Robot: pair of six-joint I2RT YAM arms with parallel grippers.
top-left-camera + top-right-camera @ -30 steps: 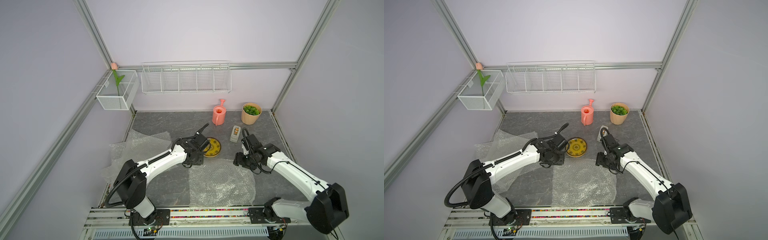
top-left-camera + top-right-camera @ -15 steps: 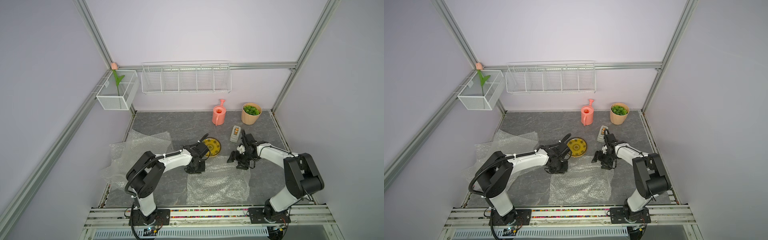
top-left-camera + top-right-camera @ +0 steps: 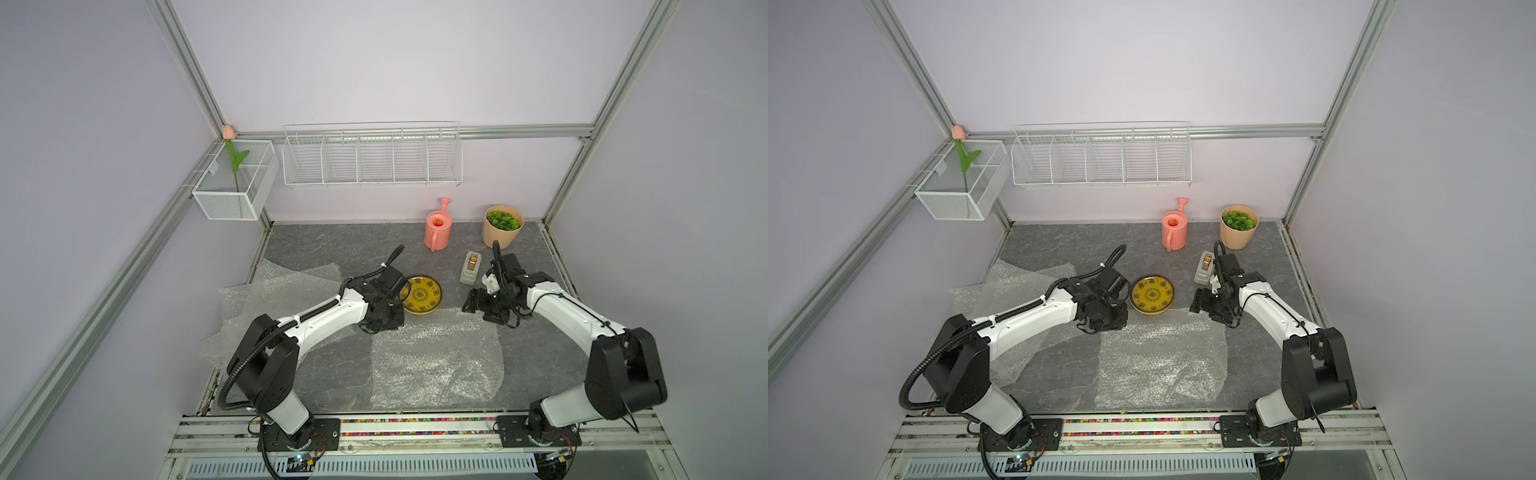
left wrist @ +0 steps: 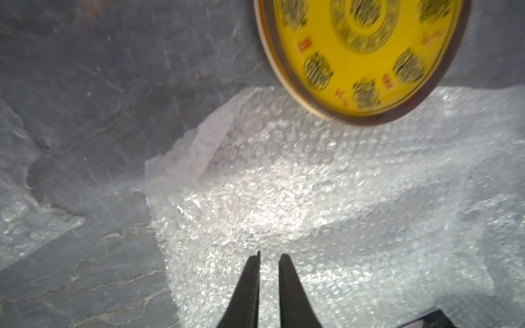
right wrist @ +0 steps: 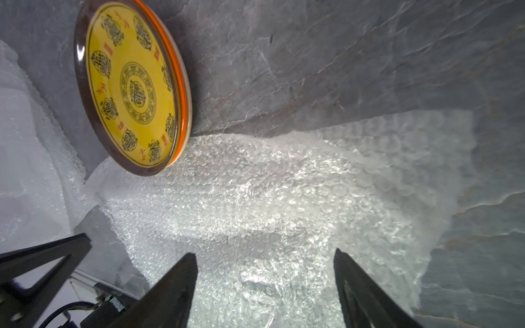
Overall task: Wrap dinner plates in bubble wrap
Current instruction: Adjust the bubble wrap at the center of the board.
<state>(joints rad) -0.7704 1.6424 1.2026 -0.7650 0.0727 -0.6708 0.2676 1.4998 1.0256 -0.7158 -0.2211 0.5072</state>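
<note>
Both top views show only the yellow plate [image 3: 420,295], at the bubble wrap [image 3: 434,357] edge; the right wrist view shows an orange plate [image 5: 183,93] beneath. Right claw [image 5: 264,255] spread; left claw [image 4: 268,257] nearly pressed together, empty.

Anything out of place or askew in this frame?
Yes. One far corner of the front bubble wrap is folded over. The yellow plate, stacked on an orange plate, sits mostly off that sheet, only its near rim over the far edge, not centred.

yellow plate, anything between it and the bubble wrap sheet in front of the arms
Nothing visible. The yellow plate sits at the far edge of the bubble wrap sheet, its rim just overlapping it, and the sheet's middle lies bare.
</note>
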